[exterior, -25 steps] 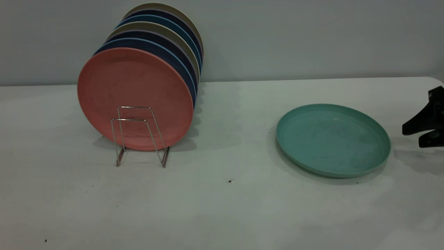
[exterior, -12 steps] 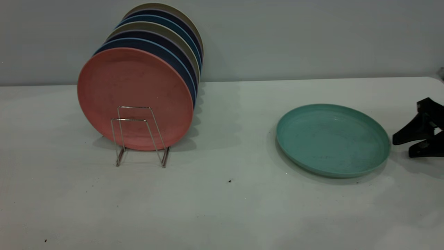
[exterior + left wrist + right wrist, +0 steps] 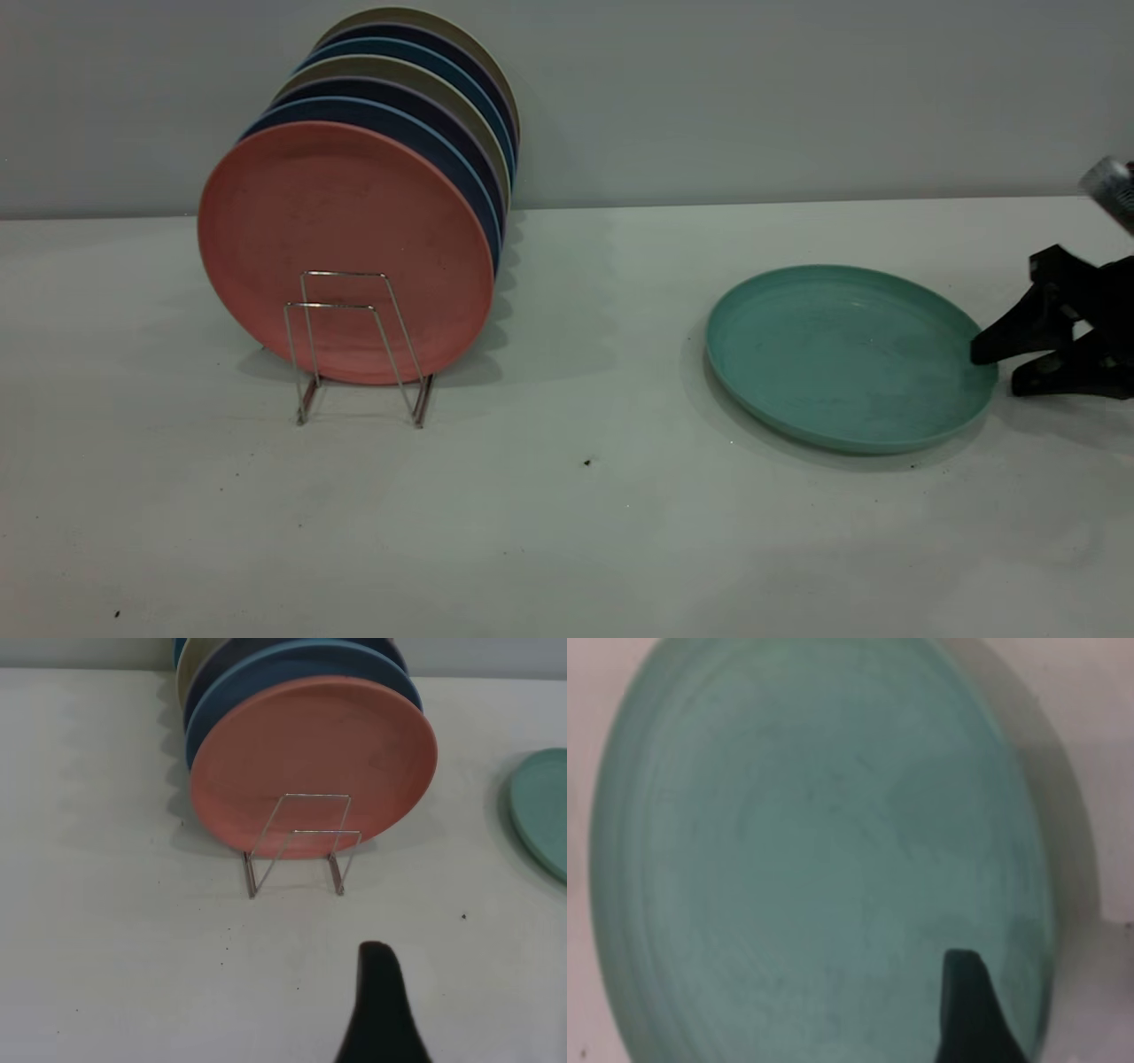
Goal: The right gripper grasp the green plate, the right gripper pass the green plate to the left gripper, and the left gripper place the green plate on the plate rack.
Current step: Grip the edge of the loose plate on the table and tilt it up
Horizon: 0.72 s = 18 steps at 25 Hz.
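Presently, stage: the first step, the grasp of the plate, is judged not yet done.
Green plate (image 3: 850, 357): it is laid flat on the table (image 3: 567, 532), well apart from the rack and to that rack's right in the exterior view.
Right gripper (image 3: 994, 365): it is held low at the plate's right edge with its jaws spread; the upper finger is set over the rim and the lower one beside it near the tabletop. Nothing is held yet.
Contact: whether the upper fingertip touches the rim cannot be told from either view.
Left gripper (image 3: 381, 1010): only one dark finger is seen in its wrist view, so its opening cannot be told; it is kept facing the plate rack (image 3: 359, 346).
Plate rack: its front loops stand free before a salmon-pink plate (image 3: 345, 252), with darker plates (image 3: 399, 106) stacked behind.
Risk, slip: a low rim on a flat-lying plate is gripped thinly, so the plate may be pushed along the table rather than pinched.
Risk, scrape: the lower finger may be jammed against the tabletop if it is brought lower.
Risk, handover: a shallow edge grip may let the plate swing or drop during the pass.
Risk, placement: the pink plate may be knocked if the front slot is approached carelessly.
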Each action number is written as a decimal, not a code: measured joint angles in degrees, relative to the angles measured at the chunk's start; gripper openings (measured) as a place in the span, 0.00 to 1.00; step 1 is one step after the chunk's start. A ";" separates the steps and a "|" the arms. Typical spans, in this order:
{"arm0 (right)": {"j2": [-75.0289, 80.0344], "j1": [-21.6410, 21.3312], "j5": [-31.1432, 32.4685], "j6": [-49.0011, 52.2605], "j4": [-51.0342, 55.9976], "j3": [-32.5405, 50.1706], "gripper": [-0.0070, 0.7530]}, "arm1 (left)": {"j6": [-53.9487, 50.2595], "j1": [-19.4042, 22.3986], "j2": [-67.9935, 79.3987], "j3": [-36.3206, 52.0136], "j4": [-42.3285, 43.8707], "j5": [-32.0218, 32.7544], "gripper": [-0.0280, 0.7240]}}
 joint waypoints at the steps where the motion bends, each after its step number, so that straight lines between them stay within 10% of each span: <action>1: 0.43 0.38 0.33 0.26 0.34 -0.29 0.61 | 0.08 0.00 0.00 0.00 0.00 0.00 0.77; 7: 0.99 3.23 -1.13 0.33 1.97 -1.19 0.52 | 0.07 0.00 0.00 0.00 0.05 0.00 0.77; 13: 0.99 4.98 -5.74 0.73 2.42 -1.20 0.06 | 0.04 0.00 0.00 0.00 0.00 0.05 0.75; 18: 0.14 5.00 -6.06 1.52 -0.93 -1.20 0.03 | 0.57 0.00 3.90 0.00 -2.09 1.76 0.68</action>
